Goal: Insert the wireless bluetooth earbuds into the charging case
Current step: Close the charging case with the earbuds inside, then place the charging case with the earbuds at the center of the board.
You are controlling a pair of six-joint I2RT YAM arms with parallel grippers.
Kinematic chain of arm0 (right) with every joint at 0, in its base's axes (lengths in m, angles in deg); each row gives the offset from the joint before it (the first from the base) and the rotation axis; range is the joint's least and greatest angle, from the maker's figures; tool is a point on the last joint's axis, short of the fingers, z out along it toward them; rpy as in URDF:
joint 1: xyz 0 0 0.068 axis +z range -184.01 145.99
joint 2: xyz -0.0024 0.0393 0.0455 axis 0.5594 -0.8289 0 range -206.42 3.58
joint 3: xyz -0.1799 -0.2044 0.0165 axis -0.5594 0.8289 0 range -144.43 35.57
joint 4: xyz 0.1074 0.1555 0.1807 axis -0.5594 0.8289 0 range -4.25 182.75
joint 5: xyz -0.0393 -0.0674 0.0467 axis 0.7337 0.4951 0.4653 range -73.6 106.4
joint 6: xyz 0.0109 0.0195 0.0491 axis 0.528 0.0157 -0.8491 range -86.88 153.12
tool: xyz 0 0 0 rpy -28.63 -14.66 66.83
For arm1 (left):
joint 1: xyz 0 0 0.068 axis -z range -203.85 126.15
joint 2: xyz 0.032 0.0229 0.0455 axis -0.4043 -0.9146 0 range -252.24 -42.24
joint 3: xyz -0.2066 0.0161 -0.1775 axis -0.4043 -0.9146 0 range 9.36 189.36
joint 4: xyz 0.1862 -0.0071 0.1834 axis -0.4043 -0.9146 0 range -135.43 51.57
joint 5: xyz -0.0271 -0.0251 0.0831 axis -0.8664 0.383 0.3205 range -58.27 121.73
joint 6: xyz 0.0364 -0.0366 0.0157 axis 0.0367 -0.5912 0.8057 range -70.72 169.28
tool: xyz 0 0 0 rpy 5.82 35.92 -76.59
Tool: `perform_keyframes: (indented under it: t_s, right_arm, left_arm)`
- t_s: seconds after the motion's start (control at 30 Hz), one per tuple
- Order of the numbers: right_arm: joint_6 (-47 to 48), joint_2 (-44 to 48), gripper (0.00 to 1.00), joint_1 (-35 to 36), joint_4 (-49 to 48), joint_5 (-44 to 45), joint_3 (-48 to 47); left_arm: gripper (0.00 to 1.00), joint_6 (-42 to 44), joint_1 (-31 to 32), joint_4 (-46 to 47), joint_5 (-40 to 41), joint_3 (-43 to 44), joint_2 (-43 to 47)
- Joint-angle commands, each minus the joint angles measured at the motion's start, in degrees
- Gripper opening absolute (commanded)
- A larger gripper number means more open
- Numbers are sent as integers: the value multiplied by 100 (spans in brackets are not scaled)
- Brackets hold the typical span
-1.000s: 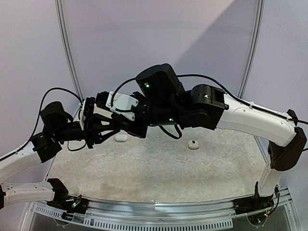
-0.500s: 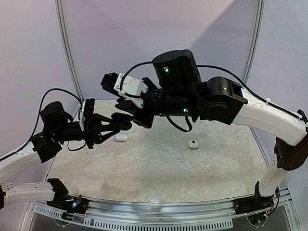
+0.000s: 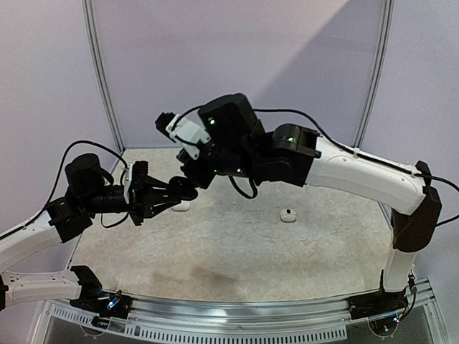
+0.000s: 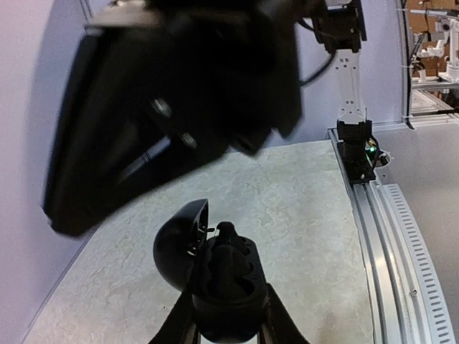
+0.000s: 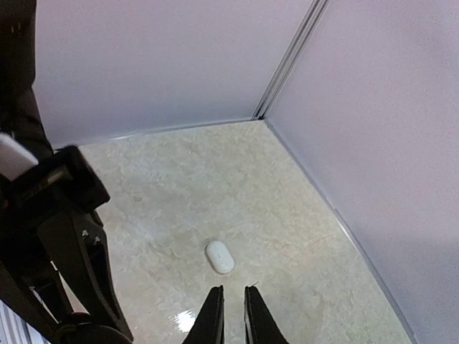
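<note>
**Holding the open case aloft beneath the right jaws**

Grips the black charging case [image 4: 228, 290] in the left jaws, clamped on its lower body, clear of the table [image 3: 237, 251], with the lid [image 4: 178, 247] tipped back to the left. Shows a dark rounded lump [image 4: 228, 231] at the far rim of the case's inside; bud or moulding, cannot tell. Hangs the right jaws just above and behind the case in the top view, almost together, with only a thin slit between them and nothing visible in it. Finds a small white oval piece [image 5: 219, 256] flat on the table, beyond the right tips and roughly in line with the slit in the right wrist view, touching neither. Finds a second white piece [image 3: 288, 215], marked with a dark spot, further right on the table, well apart from both jaws. Cannot tell bud from case at that size.
</note>
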Motion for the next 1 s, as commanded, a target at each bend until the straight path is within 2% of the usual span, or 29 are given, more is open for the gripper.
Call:
perform_keyframes:
  t_s: [0.0,0.17,0.33,0.47,0.6,0.8,0.9,0.97]
  right_arm:
    - [-393,-76,10,292,-18,141,303]
    - [-694,15,10,486,-15,377,634]
    - [-882,188,9,473,-119,796,828]
    - [-1090,351,9,205,40,1084,851]
    - [-1998,621,12,-351,702,1332,1147]
    - [-3766,1296,16,-1477,1189,849,2762]
    - [-4418,1750,23,-1933,995,449,3762]
    - [-4764,2042,32,-2305,724,108,4539]
  left_arm:
    - [0,-610,37,84,435,102,42]
    - [0,-1072,16,329,637,64,14]
    - [0,-1191,15,336,573,60,-16]
    - [0,-1538,15,340,658,14,-15]
    - [0,-2052,15,297,809,-15,-7]
    - [0,-2576,-34,-200,1268,242,-219]
    - [0,-2537,-147,-1251,1404,884,-634]
    - [0,-2191,-301,-2172,1002,1576,-1304]
